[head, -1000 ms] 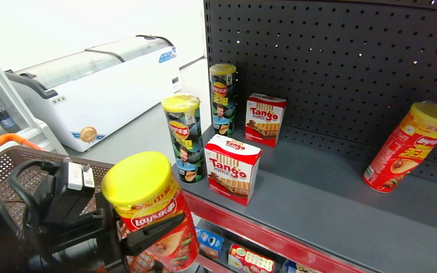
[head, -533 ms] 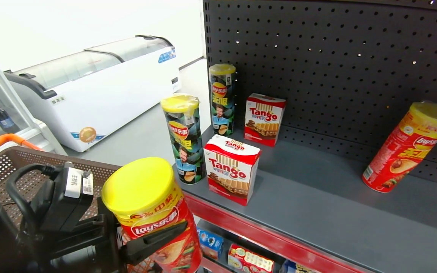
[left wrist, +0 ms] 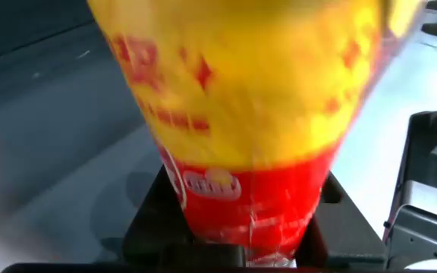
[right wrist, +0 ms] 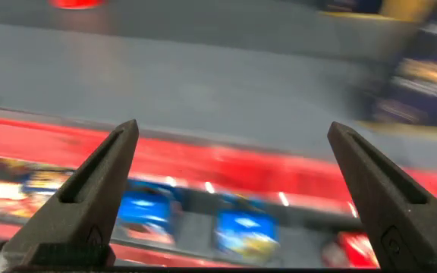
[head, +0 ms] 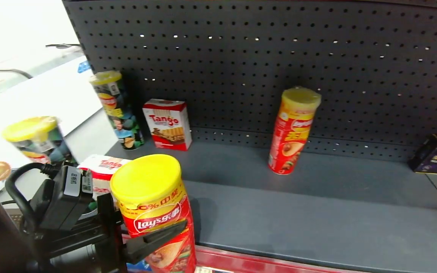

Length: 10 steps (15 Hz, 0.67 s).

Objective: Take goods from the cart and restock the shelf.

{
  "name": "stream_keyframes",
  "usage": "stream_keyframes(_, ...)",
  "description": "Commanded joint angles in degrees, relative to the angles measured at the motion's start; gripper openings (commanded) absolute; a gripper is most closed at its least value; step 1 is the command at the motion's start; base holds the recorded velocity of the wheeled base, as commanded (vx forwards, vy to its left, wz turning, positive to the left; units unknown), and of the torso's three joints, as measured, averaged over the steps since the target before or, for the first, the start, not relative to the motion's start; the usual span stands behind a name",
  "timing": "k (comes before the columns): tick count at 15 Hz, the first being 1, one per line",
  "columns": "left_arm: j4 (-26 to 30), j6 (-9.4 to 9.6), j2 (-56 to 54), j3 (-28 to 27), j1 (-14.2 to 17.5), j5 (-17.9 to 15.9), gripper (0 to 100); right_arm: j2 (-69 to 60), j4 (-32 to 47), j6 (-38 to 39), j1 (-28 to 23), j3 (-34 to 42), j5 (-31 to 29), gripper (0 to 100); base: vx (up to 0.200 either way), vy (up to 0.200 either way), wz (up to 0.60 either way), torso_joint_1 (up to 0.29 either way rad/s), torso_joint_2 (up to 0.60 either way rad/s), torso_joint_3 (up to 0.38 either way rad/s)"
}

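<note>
Base of can [head: 154, 212] cut by lower edge; can blurred in left wrist view. Wafer box [head: 104, 167] half hidden behind left tool [head: 139, 229]. Dark box [head: 436, 155] cut at right edge. Lower-shelf goods [right wrist: 241, 227] blurred.

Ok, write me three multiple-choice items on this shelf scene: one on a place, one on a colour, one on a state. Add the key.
1. Where does the loose red can stand?
A. at the back of the shelf, by the pegboard
B. at the shelf's front edge
C. on top of a wafer box

2. What colour is the lid of the held can?
A. blue
B. yellow
C. white

3. How do the fingers of the right gripper stand?
A. shut on a box
B. shut on a can
C. open, with nothing between them

Key: 1 A, it stands close to the perforated panel. 2 B, the head view shows a yellow top. 3 C, the right wrist view shows them wide apart.
</note>
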Motion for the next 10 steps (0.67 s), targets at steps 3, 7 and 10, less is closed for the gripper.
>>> stream_keyframes(3, 0.0, -0.07, 0.2, -0.2, 0.1, 0.1, 0, 0.1, 0.0, 0.0, 0.0, 0.0, 0.0, 100, 0.000, 0.000, -0.40, -0.002, 0.00, 0.003)
stream_keyframes(7, 0.0, -0.07, 0.2, -0.4, 0.5, 0.5, 0, 0.1, 0.0, 0.0, 0.0, 0.0, 0.0, 100, 0.000, 0.000, 0.00, 0.000, 0.00, 0.000)
stream_keyframes(10, -0.1, -0.15, 0.1, -1.1, 0.5, 0.4, 0, 0.1, -0.1, 0.0, 0.0, 0.0, 0.0, 100, 0.000, 0.000, 0.00, 0.000, 0.00, 0.000)
